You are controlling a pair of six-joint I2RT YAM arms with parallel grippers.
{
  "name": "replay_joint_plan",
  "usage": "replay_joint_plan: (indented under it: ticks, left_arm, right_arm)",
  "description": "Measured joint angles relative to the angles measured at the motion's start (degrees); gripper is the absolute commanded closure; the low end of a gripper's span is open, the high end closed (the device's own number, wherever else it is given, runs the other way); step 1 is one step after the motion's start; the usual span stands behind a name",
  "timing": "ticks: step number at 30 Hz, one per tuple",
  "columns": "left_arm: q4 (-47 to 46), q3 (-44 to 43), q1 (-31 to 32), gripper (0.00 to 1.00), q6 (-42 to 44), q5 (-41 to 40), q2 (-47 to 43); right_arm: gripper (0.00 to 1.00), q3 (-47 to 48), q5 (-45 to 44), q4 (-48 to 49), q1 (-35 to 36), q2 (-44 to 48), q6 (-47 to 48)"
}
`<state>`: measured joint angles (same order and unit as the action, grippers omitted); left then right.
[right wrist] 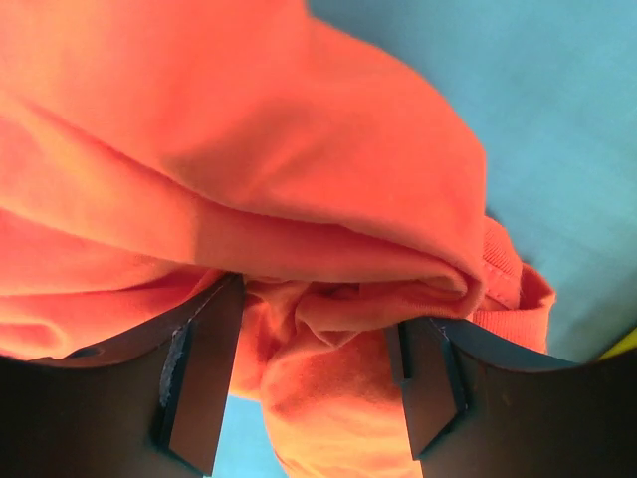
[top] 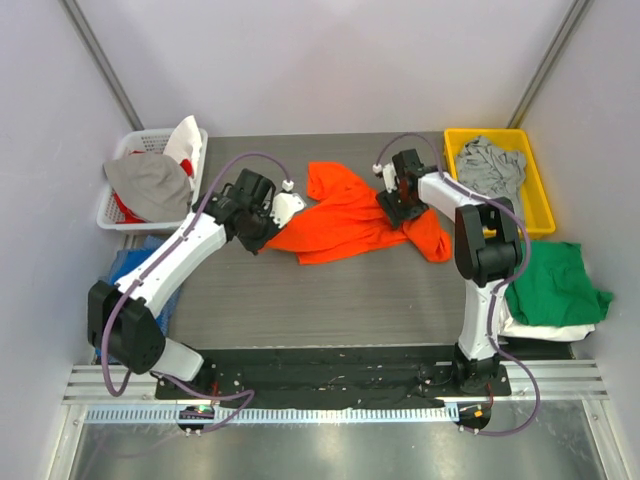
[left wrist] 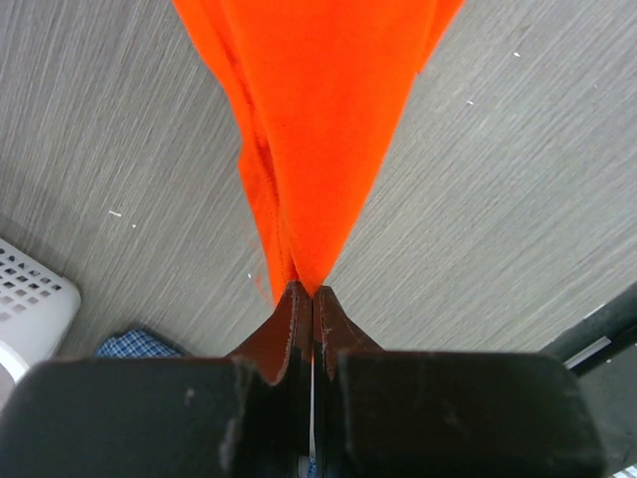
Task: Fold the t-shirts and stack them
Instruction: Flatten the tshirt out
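Your biggest risk is at the right gripper (right wrist: 318, 304). Its fingers stand apart and straddle a fat, rolled bunch of the orange t-shirt (top: 345, 220), several layers deep. Close there and you would likely clamp all the layers at once, so the shirt would lift as a rope rather than open flat. I cannot tell whether the pads are pressing the roll yet.

The 2nd risk is on the left. The left gripper (left wrist: 306, 291) is closed tight on a thin gathered point of orange cloth, caught only at the very tips of its fingers (left wrist: 284, 339). A sharp pull toward 9 o'clock could slide that point out. If the right side has no hold, the same pull would drag the whole shirt across the table (top: 300, 300).

In the top view the shirt lies crumpled mid-table, stretched from 9 to 3 o'clock. The left pinch is at its 9 o'clock end. The right fingers sit over its 2 o'clock part, and a loose orange lump lies past them at 4 o'clock, beside the right arm, where it could snag.

Watch your clearance too: the yellow bin (top: 452, 160) with a grey shirt (top: 490, 165) is near, at 2 o'clock.
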<state>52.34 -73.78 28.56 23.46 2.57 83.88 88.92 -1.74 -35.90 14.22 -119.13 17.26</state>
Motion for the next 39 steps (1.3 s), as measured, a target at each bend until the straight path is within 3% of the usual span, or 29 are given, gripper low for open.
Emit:
replay_joint_plan:
  ticks: [13, 17, 22, 25, 34, 39]
  left_arm:
    - [1.4, 4.3, 0.0, 1.00, 0.5, 0.3, -4.8]
    - [1.2, 4.6, 0.0, 1.00, 0.8, 0.0, -4.8]
    - [-2.5, 6.0, 0.0, 1.00, 0.5, -1.3, -4.9]
    - [-6.6, 8.4, 0.0, 1.00, -0.5, -2.9, -4.9]
    - [-14.9, 10.3, 0.0, 1.00, -2.7, -4.5, -4.8]
    - [-17.2, 10.8, 0.0, 1.00, -3.3, -4.5, -4.0]
  right_arm:
    - [0.34, -18.4, 3.3, -11.1, 4.6, 19.6, 5.2]
    - [0.32, -17.0, 3.7, -13.5, 5.6, 24.4, 5.4]
    - [0.31, -7.3, 2.2, -11.7, 5.5, 24.2, 4.4]
    - [0.31, 0.8, 0.9, -9.1, 5.5, 20.3, 3.3]
    - [0.30, 29.2, 0.1, -2.6, 7.2, -6.3, 0.6]
    - [0.31, 37.6, 1.5, -2.2, 8.4, -17.0, -0.1]
